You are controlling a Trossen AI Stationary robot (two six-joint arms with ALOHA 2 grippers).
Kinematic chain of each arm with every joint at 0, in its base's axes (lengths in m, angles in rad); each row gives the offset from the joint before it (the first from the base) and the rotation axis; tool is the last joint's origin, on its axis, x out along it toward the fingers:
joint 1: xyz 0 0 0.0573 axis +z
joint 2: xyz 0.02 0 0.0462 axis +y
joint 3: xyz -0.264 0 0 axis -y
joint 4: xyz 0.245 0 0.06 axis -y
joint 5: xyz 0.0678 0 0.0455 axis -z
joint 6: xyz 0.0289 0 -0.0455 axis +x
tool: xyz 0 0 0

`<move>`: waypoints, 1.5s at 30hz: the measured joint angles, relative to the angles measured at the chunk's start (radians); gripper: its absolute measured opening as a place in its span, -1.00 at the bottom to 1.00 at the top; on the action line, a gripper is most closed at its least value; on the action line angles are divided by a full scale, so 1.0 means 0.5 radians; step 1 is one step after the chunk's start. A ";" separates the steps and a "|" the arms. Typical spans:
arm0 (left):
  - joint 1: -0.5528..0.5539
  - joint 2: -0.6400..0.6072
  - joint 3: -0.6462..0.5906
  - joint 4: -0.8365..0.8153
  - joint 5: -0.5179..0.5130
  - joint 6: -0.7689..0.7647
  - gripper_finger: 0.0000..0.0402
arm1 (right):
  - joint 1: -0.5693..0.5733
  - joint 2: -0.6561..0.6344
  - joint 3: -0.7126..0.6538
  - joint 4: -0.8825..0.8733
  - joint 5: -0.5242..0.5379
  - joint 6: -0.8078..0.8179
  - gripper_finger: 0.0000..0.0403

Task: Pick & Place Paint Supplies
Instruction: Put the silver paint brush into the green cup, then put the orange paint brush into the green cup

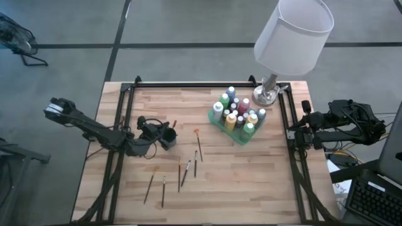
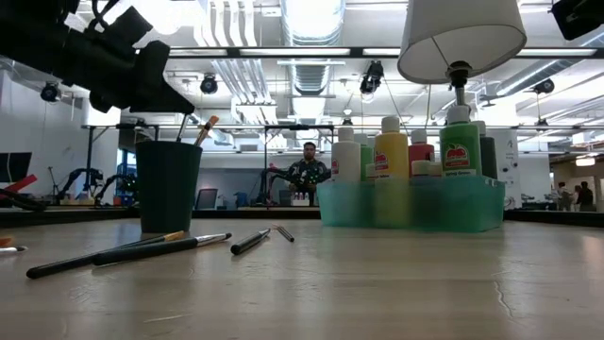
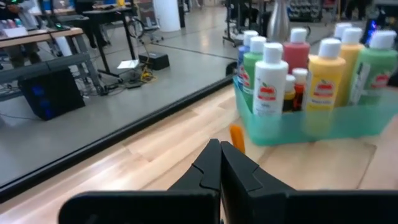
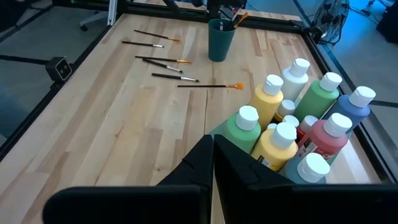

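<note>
Several paint bottles (image 1: 237,112) with white caps stand in a translucent green tray (image 1: 219,125) at the table's far right. Several thin brushes (image 1: 186,172) lie flat on the wood near the middle; one has orange bristles (image 4: 236,86). A dark green cup (image 2: 168,186) stands left of centre with two brushes (image 2: 206,127) leaning out of it. My left gripper (image 2: 184,102), shut, hangs just above the cup's rim and points toward the tray. My right gripper (image 4: 211,146), shut, waits at the table's right edge to the right of the tray. My left gripper has its shut fingertips (image 3: 214,155) close over the tops of the brushes that stand in the cup. Its own dark body hides that spot, so I cannot tell whether it touches or holds one of them.
A lamp with a white shade (image 1: 292,34) stands on a metal base (image 1: 267,94) at the far right corner, overhanging the tray. A black frame rail (image 1: 201,84) runs round the table. Bare wood lies near the front edge. A person (image 2: 309,165) sits in the room beyond.
</note>
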State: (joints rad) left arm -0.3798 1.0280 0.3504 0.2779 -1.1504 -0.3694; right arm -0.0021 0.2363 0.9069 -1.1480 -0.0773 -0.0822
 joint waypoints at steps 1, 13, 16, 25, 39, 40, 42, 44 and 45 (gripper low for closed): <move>0.001 0.012 0.000 -0.001 0.019 0.001 -1.00 | 0.000 0.000 0.000 0.000 0.000 -0.006 -0.96; 0.000 0.110 0.000 0.012 0.124 -0.016 -0.92 | 0.000 0.000 0.000 0.000 0.000 -0.006 -0.96; 0.000 0.110 0.005 0.018 0.125 0.033 -0.84 | -0.001 0.000 0.000 0.001 0.000 0.002 -0.96; -0.002 0.094 0.009 0.160 0.137 0.122 -0.49 | -0.001 0.000 0.000 0.000 0.000 -0.007 -0.96; -0.005 -0.138 0.677 -0.341 0.532 0.366 -0.43 | -0.001 0.000 0.000 0.001 0.000 -0.006 -0.96; -0.005 -0.138 0.778 -0.515 0.562 0.329 -0.43 | -0.001 0.000 0.000 0.000 0.000 0.002 -0.96; -0.005 -0.122 0.997 -0.910 0.643 0.213 -0.45 | 0.000 0.000 0.000 0.001 0.000 -0.001 -0.96; -0.006 -0.081 1.212 -1.295 0.750 0.068 -0.47 | 0.000 0.000 0.000 0.000 0.000 -0.008 -0.96; -0.007 -0.056 1.307 -1.474 0.814 -0.018 -0.47 | 0.000 0.000 0.000 0.000 0.000 -0.005 -0.96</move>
State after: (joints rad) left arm -0.3834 0.9998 1.0040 -0.4593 -0.7435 -0.3782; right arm -0.0021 0.2365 0.9070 -1.1478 -0.0772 -0.0845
